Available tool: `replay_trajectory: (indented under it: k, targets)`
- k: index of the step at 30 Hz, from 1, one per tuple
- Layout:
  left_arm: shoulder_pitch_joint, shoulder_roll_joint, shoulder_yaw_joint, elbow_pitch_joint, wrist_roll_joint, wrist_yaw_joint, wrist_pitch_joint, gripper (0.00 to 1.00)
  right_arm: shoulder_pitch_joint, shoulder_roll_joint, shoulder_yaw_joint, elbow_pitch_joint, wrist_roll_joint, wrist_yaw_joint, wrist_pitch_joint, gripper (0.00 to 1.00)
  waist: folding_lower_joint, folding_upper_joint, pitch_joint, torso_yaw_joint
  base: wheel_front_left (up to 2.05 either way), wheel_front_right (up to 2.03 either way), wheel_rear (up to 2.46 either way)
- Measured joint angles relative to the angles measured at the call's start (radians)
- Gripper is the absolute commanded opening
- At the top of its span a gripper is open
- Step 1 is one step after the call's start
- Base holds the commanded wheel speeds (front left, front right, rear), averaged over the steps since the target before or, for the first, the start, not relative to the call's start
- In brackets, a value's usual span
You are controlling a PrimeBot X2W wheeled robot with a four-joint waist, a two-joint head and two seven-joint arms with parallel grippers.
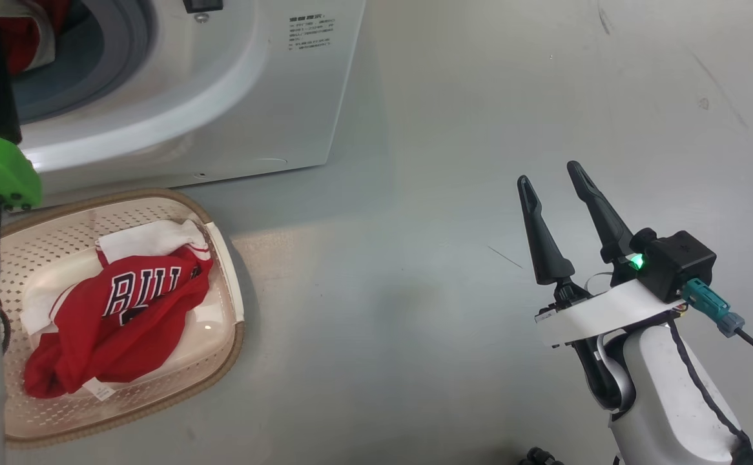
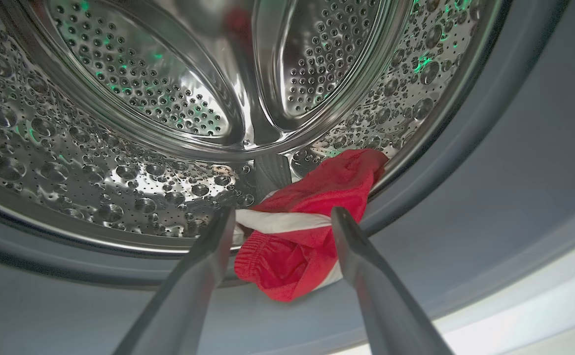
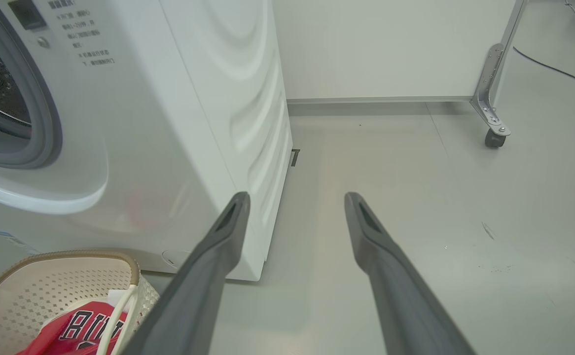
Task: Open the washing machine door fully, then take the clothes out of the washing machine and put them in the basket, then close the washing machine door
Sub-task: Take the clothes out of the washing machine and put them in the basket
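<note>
laundry lies in two places. a crumpled red jersey with white lettering rests inside the small cream plastic basket with perforated sides and a brown woven-look rim. the basket stands on the pale grey floor, just in front of the large white front-loading washing machine. the machine's round opening is uncovered.

a second red garment with white trim is bunched at the lip of the perforated steel drum, drooping over the edge onto the grey rubber gasket.

the left gripper reaches into that opening. its two long dark fingers are spread wide, one on each side of the garment's white band, and the jaws are not closed on it. whether the fingertips touch the cloth cannot be told.

the right gripper hangs above bare floor to the right of the machine and well apart from the basket. its fingers are spread wide too and hold nothing. in the right wrist view the right gripper points past the machine's side panel.
</note>
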Motion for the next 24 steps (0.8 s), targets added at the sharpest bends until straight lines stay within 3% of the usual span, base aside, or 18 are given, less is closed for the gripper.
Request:
replay_trajectory:
  k: [14, 24]
  targets:
    - [-0.203, 0.058, -0.030, 0.154, 0.041, -0.007, 0.163, 1.00, -0.017, 0.002, 0.021, 0.001, 0.012, 0.000, 0.000, 1.00, 0.0000, 0.0000, 0.063, -0.061, 0.00, 0.00, 0.00]
    - [-0.292, 0.049, -0.028, 0.267, 0.032, -0.006, 0.239, 1.00, -0.021, 0.003, 0.043, -0.005, 0.036, 0.000, 0.000, 1.00, 0.0000, 0.0000, 0.083, -0.069, 0.00, 0.00, 0.00]
